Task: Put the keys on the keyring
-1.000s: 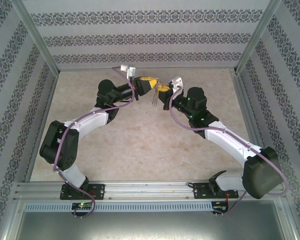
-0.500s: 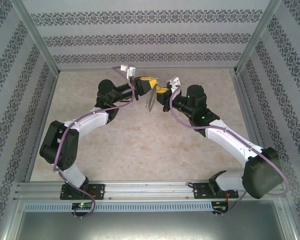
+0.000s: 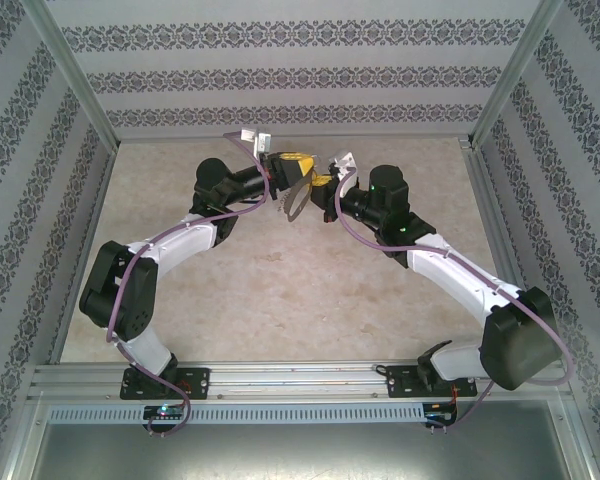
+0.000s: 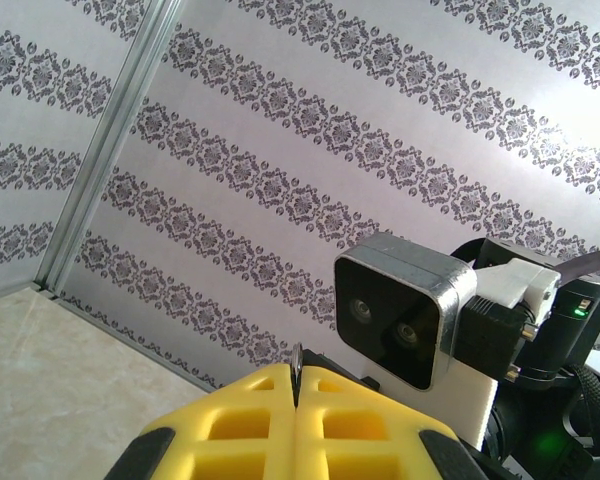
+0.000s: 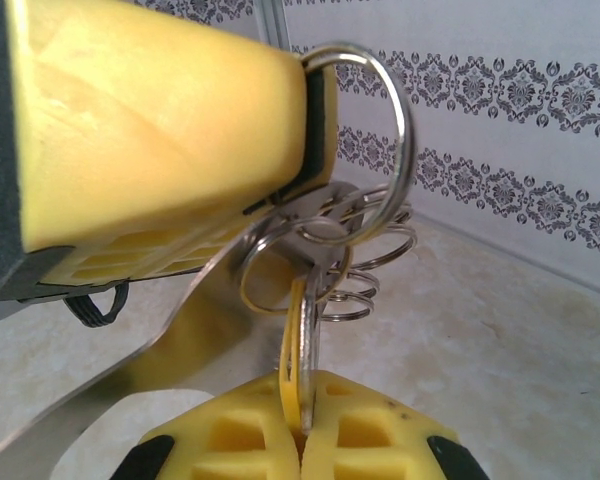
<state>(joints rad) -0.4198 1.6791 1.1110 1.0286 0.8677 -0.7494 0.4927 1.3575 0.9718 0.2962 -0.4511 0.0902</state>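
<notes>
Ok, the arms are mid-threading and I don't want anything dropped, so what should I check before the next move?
1. Left end effector shut on the keyring: ok, a silver loop is pinched at its tip.
2. Right end effector shut on the key: ok, a thin gold-edged piece sits between its pads.
3. Key and keyring off the table: ok.
4. Key already through the loop: cannot tell, the rings overlap.
5. End effectors not touching: ok, a gap shows in the right wrist view.
</notes>
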